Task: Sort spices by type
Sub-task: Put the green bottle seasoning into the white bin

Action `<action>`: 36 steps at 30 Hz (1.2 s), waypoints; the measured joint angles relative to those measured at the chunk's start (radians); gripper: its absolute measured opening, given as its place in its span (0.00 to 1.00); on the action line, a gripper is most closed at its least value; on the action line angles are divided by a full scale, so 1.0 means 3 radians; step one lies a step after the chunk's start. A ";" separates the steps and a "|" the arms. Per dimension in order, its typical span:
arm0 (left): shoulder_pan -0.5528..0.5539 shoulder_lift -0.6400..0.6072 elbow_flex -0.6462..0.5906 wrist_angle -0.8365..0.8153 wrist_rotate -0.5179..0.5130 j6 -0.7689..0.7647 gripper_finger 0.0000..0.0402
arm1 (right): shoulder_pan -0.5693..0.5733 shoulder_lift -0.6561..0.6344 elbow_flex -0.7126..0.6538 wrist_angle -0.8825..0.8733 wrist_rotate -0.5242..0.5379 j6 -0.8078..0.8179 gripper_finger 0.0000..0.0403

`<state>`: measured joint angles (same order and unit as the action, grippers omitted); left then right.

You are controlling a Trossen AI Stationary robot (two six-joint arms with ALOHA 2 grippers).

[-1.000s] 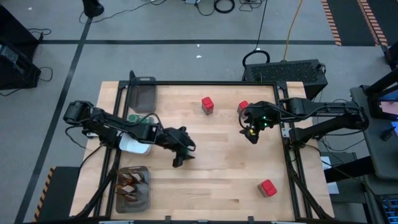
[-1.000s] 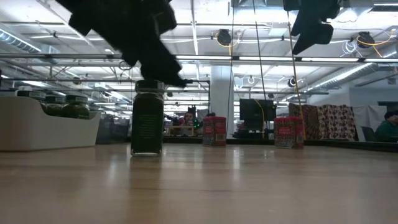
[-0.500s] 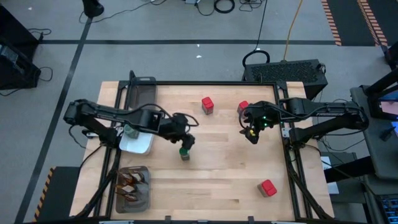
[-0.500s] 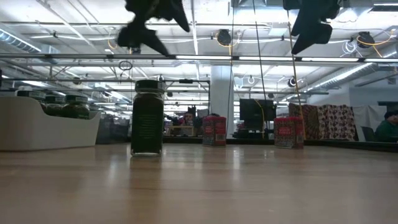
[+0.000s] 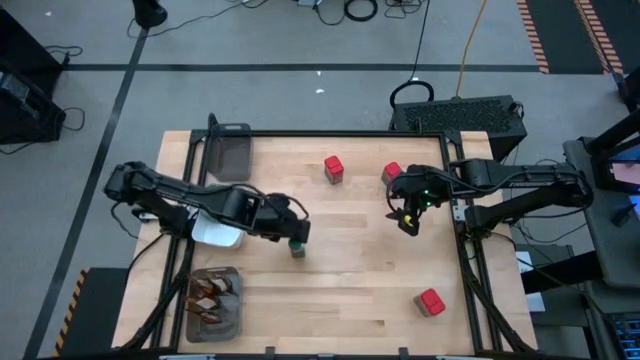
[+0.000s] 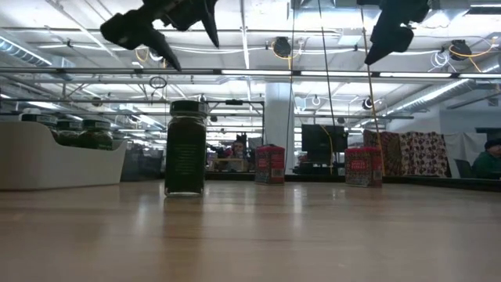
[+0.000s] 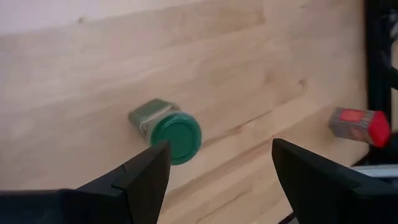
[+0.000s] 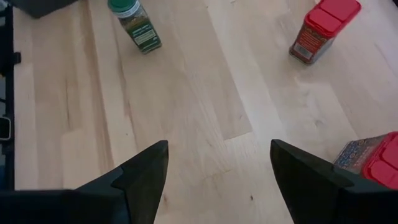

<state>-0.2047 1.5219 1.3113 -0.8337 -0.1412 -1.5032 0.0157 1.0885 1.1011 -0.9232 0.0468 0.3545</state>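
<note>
A small round jar with a green lid point(image 5: 297, 248) stands upright on its base on the wooden table point(image 5: 360, 270); it also shows in the low view point(image 6: 186, 149) and the left wrist view point(image 7: 168, 129). My left gripper point(image 5: 292, 232) hangs open just above it point(image 6: 188, 43) and touches nothing. My right gripper point(image 5: 408, 222) hovers open over the table's right half, empty. Red boxes stand at the far middle point(image 5: 334, 168), the far right point(image 5: 391, 172) and the near right point(image 5: 431, 302).
A white dish point(image 5: 212, 236) holding green-lidded jars point(image 6: 78, 133) sits at the left edge, partly under my left arm. A grey mesh tray point(image 5: 232, 150) stands at the far left. Another grey mesh tray point(image 5: 195, 322), at the near left, holds brown sachets point(image 5: 213, 295).
My left gripper has risen from around the jar's lid to well above it and rolled about its wrist. The jar has stayed upright in the same spot on the table. My right gripper has rolled slightly in place.
</note>
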 joint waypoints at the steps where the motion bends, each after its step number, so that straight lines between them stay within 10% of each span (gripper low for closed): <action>1: -0.0030 0.0035 0.0000 -0.0025 -0.0005 -0.0056 0.70 | 0.0000 0.0000 0.0000 -0.0001 -0.0004 -0.0024 0.66; 36: -0.0177 0.0579 -0.0004 -0.0073 -0.0387 -0.0438 0.70 | -0.0002 0.0000 0.0000 0.0016 -0.0176 -0.0176 0.66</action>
<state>-0.2577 1.6955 1.3102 -0.8557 -0.2573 -1.6345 0.0151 1.0885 1.1011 -0.9184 -0.0059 0.3016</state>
